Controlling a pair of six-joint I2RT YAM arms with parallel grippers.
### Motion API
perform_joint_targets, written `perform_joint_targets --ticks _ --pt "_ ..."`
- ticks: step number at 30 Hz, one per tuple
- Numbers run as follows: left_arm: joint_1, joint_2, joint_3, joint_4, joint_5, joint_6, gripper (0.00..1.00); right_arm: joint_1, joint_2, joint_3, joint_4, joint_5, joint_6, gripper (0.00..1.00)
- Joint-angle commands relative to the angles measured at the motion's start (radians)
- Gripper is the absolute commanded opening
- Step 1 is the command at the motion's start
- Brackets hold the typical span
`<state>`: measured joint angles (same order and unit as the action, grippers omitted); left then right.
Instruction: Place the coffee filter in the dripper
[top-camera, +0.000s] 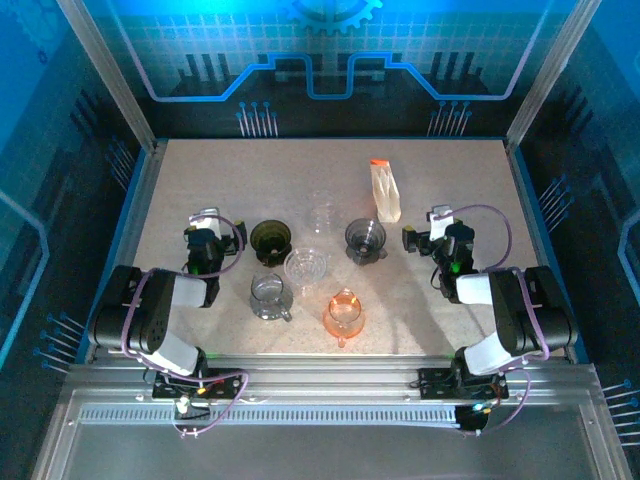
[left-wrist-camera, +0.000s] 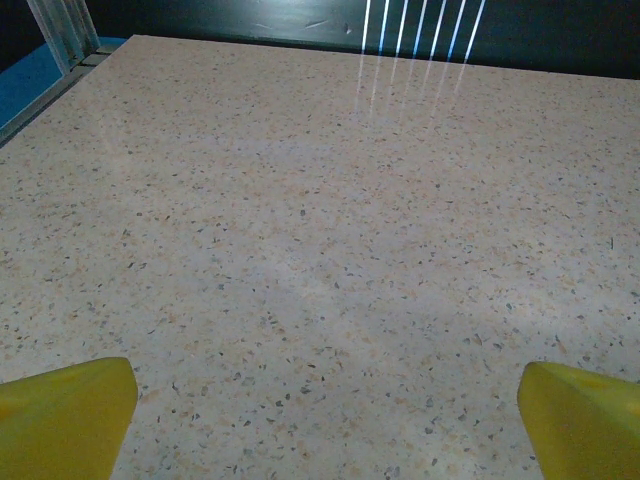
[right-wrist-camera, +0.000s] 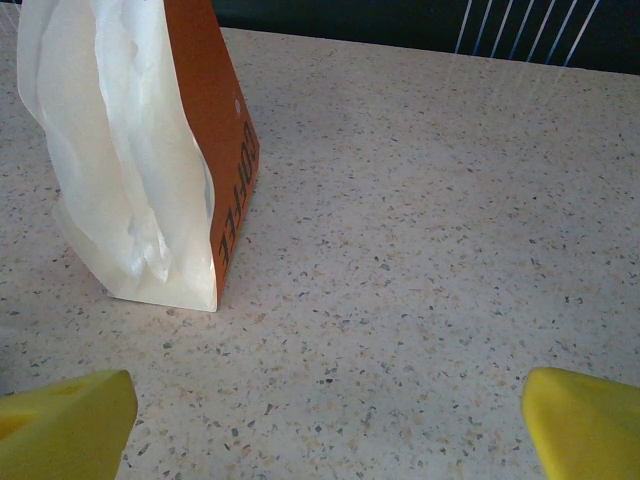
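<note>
- filter pack (right-wrist-camera: 120, 150): upright on bench (left-wrist-camera: 320, 200), just ahead of right hand (right-wrist-camera: 325, 420), behind grey dripper (top-camera: 365, 238).
- right hand: fingers spread, empty.
- left hand (left-wrist-camera: 325, 420): spread, empty.
- Step: pick-up likely not begun; next, right hand must pinch one filter.

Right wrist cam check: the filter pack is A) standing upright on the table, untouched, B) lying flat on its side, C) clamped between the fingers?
A: the filter pack stands upright on the table, clear of the spread yellow fingertips of the right gripper.
</note>
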<state>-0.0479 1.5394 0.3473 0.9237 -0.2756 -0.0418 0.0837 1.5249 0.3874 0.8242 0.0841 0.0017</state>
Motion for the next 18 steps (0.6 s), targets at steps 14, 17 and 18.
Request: perform_joint_targets --ticks 14,17,18 --pt "0.0 0.013 0.021 0.028 -0.01 0.024 0.99 -0.022 0.007 0.021 0.031 -0.024 -0.012 1.0" --pt "0.0 0.013 0.021 0.027 -0.01 0.025 0.99 -0.03 0.007 0.022 0.03 -0.037 -0.007 1.0" --pt "-0.001 0.012 0.021 0.027 -0.011 0.025 0.99 -0.036 0.006 0.02 0.031 -0.051 -0.003 1.0"
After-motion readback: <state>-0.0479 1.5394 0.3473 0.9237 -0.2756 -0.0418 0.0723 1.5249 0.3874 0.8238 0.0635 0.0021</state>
